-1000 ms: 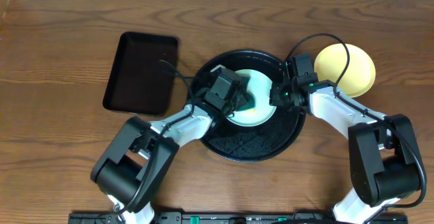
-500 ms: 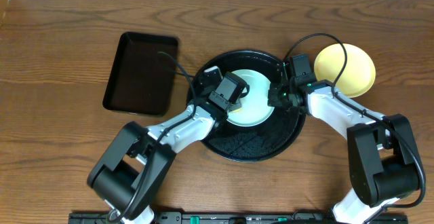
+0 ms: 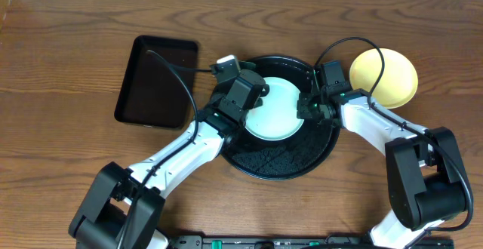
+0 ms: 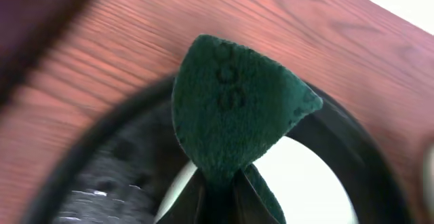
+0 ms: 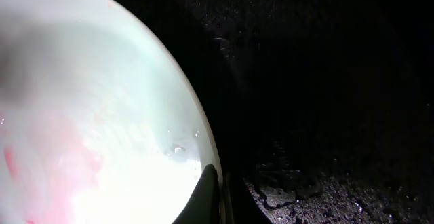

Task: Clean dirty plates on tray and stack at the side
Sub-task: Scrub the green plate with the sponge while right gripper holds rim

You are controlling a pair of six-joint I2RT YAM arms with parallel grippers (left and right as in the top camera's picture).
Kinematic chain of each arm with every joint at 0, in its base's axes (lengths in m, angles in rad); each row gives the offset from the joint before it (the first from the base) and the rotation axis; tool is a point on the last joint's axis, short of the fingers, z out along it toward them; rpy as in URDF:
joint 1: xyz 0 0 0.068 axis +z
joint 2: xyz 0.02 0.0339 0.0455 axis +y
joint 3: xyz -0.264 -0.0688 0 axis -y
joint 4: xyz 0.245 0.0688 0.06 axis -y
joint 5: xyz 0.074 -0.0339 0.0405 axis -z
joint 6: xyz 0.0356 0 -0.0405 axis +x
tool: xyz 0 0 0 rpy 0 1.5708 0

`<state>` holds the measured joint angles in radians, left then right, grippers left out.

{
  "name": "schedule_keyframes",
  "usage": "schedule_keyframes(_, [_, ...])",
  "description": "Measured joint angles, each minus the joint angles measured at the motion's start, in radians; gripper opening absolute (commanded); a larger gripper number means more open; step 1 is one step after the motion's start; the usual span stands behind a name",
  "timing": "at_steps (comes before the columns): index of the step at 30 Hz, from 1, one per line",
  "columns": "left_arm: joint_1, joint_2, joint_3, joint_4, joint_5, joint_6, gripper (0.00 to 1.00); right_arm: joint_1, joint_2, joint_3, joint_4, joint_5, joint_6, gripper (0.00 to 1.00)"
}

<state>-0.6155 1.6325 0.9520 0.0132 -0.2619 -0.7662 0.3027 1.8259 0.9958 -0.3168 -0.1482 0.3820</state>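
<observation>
The round black tray point(image 3: 302, 162) sits mid-table. A light blue-green plate point(image 3: 278, 112) lies in its far half. It has a pale pink smear in the right wrist view point(image 5: 88, 115). My right gripper point(image 3: 309, 107) is shut on the plate's right rim, as the right wrist view point(image 5: 215, 193) shows. My left gripper point(image 3: 251, 98) hovers over the plate's left edge. It is shut on a dark green sponge point(image 4: 230, 108). The pale yellow plate point(image 3: 383, 76) lies on the table to the right of the tray. The white plate is the one in the round tray.
A smaller rectangular black tray point(image 3: 156, 80) lies on the table to the left of the round tray. Cables loop over both arms near the tray's far rim. The tray's textured base point(image 5: 339, 115) shows wet specks.
My left gripper has lifted the sponge off the plate's middle and drawn back up and to the left. The plate's face is now uncovered. My right gripper has held still.
</observation>
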Motion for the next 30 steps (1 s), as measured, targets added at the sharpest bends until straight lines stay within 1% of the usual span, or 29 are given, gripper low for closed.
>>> schedule_keyframes(5, [-0.002, 0.042, -0.002, 0.109, 0.151, -0.066, 0.08, 0.0, 0.0, 0.0, 0.0, 0.003, 0.0, 0.01])
schedule_keyframes(9, [-0.003, 0.122, -0.002, 0.165, 0.198, -0.101, 0.08, 0.0, 0.0, 0.0, 0.0, 0.004, 0.0, 0.01])
schedule_keyframes(15, [-0.002, 0.241, -0.002, 0.172, 0.222, -0.181, 0.08, 0.0, 0.0, 0.0, 0.0, 0.006, 0.0, 0.01])
schedule_keyframes(19, [-0.002, 0.247, -0.001, 0.16, 0.208, -0.172, 0.08, 0.0, 0.0, 0.0, 0.0, 0.008, 0.0, 0.01])
schedule_keyframes(21, [-0.003, 0.247, 0.002, 0.14, 0.189, -0.148, 0.08, 0.0, 0.0, 0.0, 0.0, 0.008, 0.0, 0.01])
schedule_keyframes(25, [-0.003, 0.24, 0.017, 0.074, 0.146, -0.086, 0.08, 0.0, 0.0, 0.001, -0.001, 0.007, 0.0, 0.01])
schedule_keyframes(30, [-0.004, 0.203, 0.018, -0.027, 0.048, -0.032, 0.08, 0.0, 0.0, 0.002, -0.003, 0.007, 0.0, 0.01])
